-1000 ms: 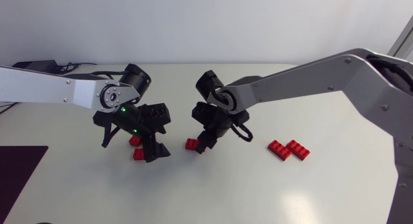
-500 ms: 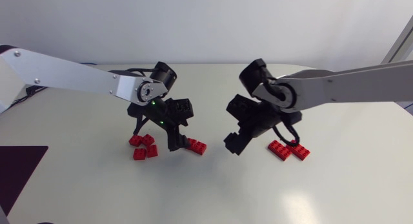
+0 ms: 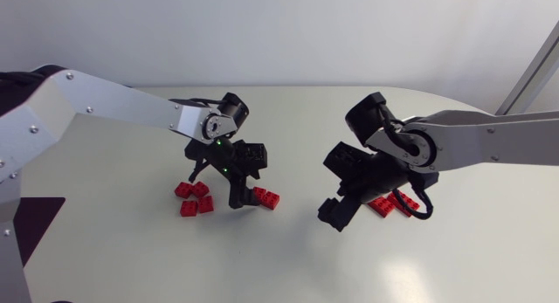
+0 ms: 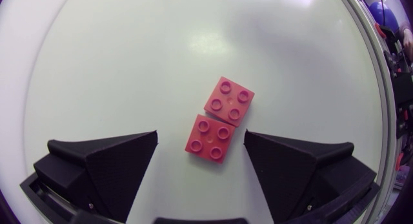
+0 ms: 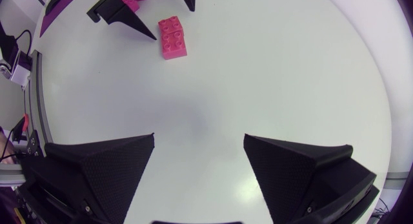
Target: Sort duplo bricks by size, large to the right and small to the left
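Two small square red bricks [image 4: 210, 138] lie touching each other on the white table, and together they read as one red piece [image 3: 266, 198] in the head view. My left gripper [image 4: 200, 137] stands open over them, the nearer brick between its fingers with a gap on each side. Several small red bricks [image 3: 194, 198] are grouped just left of that gripper [image 3: 244, 185]. My right gripper [image 3: 342, 211] is open and empty over bare table. It partly hides the large red bricks [image 3: 390, 204] behind it. Ahead of the right gripper [image 5: 200, 137] its wrist view shows the red pair [image 5: 173, 38].
A dark mat [image 3: 26, 224] lies at the table's front left edge. White tabletop stretches along the front and between the two grippers.
My right gripper has let go of a red brick at the table's middle, opened and drawn away to the right. My left gripper has moved right, from the small-brick group to over that spot.
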